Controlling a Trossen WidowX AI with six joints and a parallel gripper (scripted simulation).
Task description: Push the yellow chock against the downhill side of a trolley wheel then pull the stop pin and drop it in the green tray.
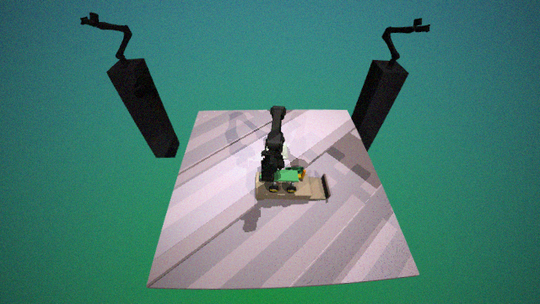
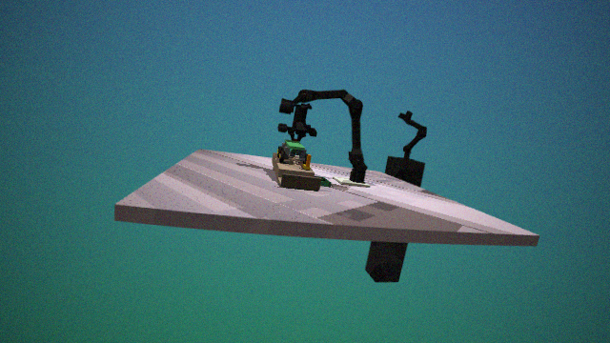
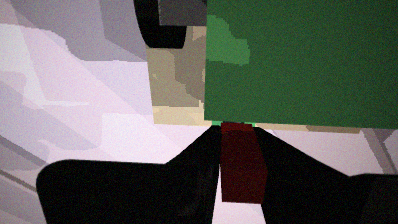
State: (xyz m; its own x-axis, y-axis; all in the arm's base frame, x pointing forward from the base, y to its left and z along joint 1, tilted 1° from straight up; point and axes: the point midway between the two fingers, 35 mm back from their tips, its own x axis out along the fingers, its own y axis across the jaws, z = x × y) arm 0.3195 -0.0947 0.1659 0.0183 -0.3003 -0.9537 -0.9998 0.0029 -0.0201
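Note:
The trolley with its green top (image 1: 288,175) (image 2: 294,144) (image 3: 305,65) stands on the tan ramp (image 1: 315,185) (image 2: 292,170) (image 3: 170,92). The chock's orange handle (image 1: 302,173) (image 2: 308,162) stands at the downhill end of the trolley, on the side nearer the arm's base; whether its base touches a wheel cannot be told. My gripper (image 2: 295,139) (image 3: 234,135) points down at the uphill end, shut on the red head of the stop pin (image 3: 243,170). The pin's shaft is hidden. The green tray (image 2: 326,182) lies beside the ramp, on the arm's base side, partly hidden.
The ramp has a dark end stop (image 1: 325,186) (image 2: 300,183) at its low end. A pale flat plate (image 2: 344,181) lies by the arm's base. Two other arms stand on dark pillars (image 1: 143,105) (image 1: 373,101) beyond the table (image 1: 270,253).

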